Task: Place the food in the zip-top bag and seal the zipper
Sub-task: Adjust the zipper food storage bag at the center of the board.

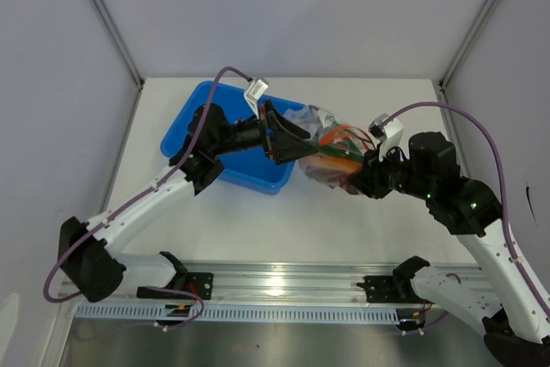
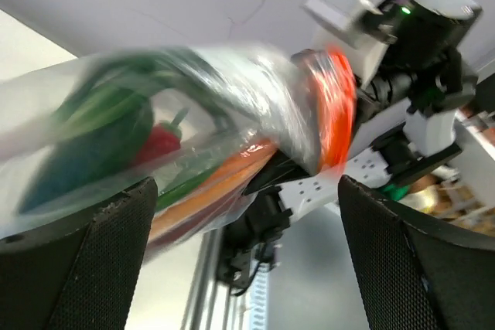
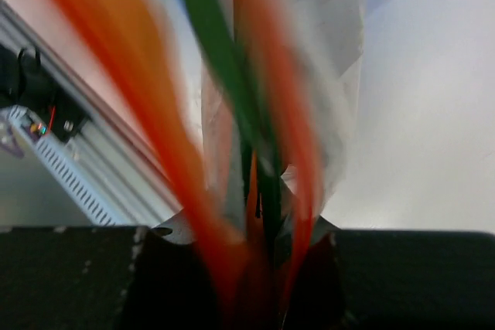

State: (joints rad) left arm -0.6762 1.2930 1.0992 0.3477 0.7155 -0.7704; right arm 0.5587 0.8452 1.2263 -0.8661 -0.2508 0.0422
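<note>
The zip-top bag (image 1: 320, 119) hangs just right of the blue tray, between my two grippers. Its orange-red zipper (image 1: 344, 138) is bunched toward the right gripper (image 1: 361, 171), which is shut on the bag's mouth. In the right wrist view, clear film (image 3: 325, 52) and blurred orange zipper strips (image 3: 155, 113) run down into the pinched gripper (image 3: 259, 268). Food lies inside the bag: a red chili (image 2: 158, 144) and green pieces (image 2: 100, 113). My left gripper (image 1: 299, 149) stands wide open at the bag's left end. Its fingers (image 2: 77, 268) flank the bag (image 2: 232, 90) without touching it, and the zipper (image 2: 338, 106) curls at the right.
A blue plastic tray (image 1: 193, 126) sits left of the bag, under the left arm's wrist. A metal rail (image 1: 275, 285) runs along the near table edge. White walls enclose the table on three sides.
</note>
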